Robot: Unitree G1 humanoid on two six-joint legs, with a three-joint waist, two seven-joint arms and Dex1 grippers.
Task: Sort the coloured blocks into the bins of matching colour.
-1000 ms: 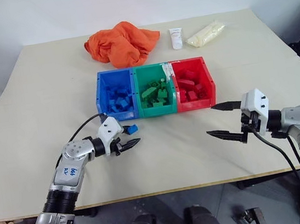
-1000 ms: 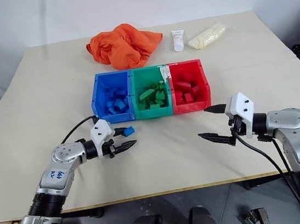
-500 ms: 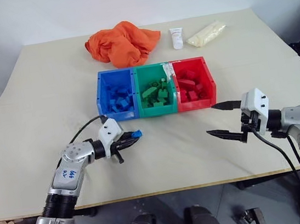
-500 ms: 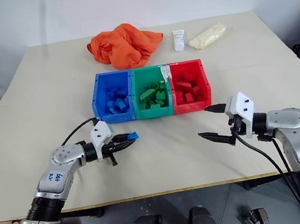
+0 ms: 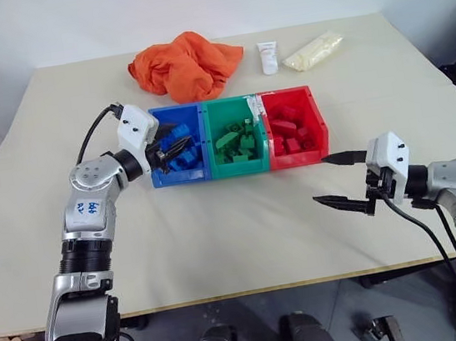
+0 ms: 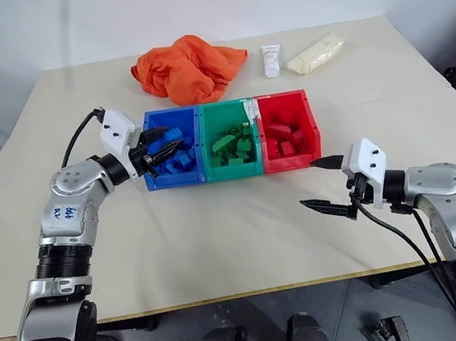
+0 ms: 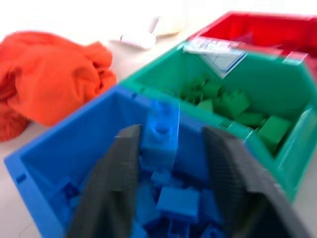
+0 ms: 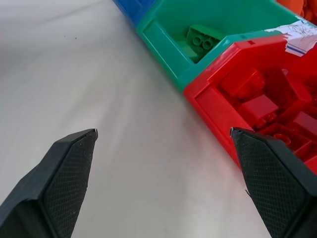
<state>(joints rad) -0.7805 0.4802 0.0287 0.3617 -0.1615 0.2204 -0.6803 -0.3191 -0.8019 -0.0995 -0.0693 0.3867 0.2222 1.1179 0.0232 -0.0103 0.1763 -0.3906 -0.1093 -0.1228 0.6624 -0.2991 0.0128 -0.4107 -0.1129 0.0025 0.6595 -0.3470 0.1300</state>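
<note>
The left gripper is held over the blue bin, its fingers parted, and a small blue block is seen between them, directly ahead of the hand and above the heap of blue blocks in that bin. The block is just being released. The left arm is plainly the nearer one; the right gripper is spread wide and empty, beside the red bin. The block between the fingers is shown clearly by the left wrist view, whereas in the head views it is lost against the bin's contents.
</note>
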